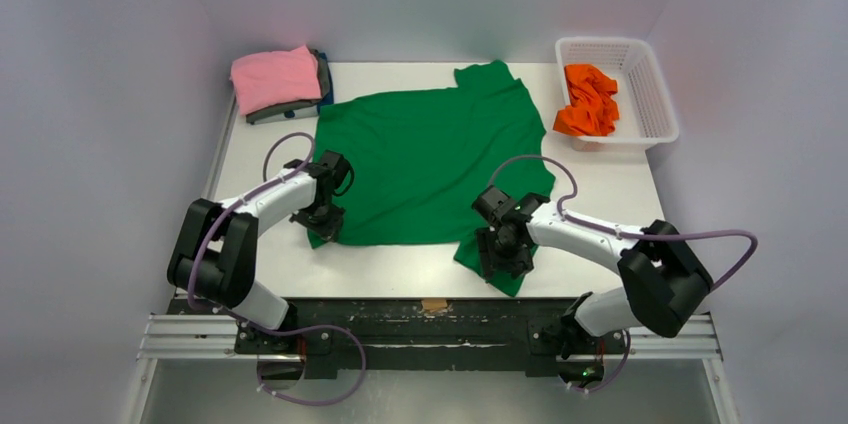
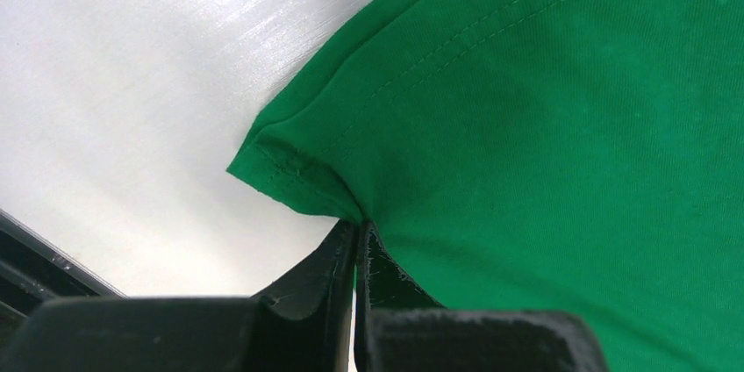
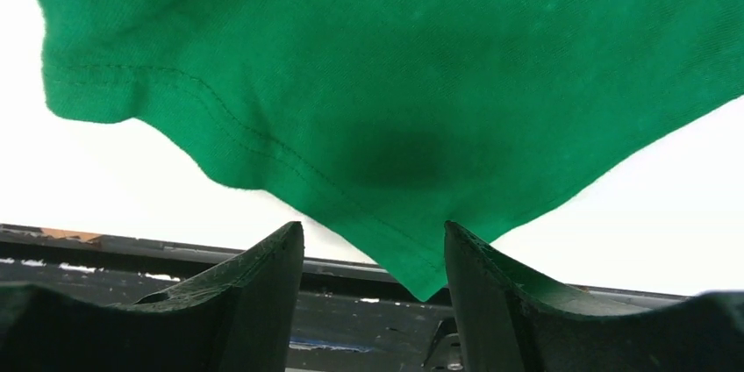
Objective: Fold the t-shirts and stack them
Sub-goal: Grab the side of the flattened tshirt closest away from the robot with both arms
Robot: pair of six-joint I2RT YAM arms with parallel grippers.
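A bright green t-shirt (image 1: pixel 430 159) lies spread flat on the white table. My left gripper (image 1: pixel 322 222) is shut on its near left hem corner; in the left wrist view the cloth (image 2: pixel 561 126) is pinched between the fingertips (image 2: pixel 358 232). My right gripper (image 1: pixel 503 262) is open over the near right sleeve; in the right wrist view the sleeve tip (image 3: pixel 421 275) hangs between the spread fingers (image 3: pixel 272 258). A folded pink t-shirt (image 1: pixel 275 76) lies on top of dark folded ones (image 1: pixel 322 84) at the back left. Orange t-shirts (image 1: pixel 589 100) are crumpled in the basket.
A white lattice basket (image 1: pixel 655 94) stands at the back right. The table's near edge and a black rail (image 1: pixel 430 316) lie just below the right gripper. White walls enclose the table.
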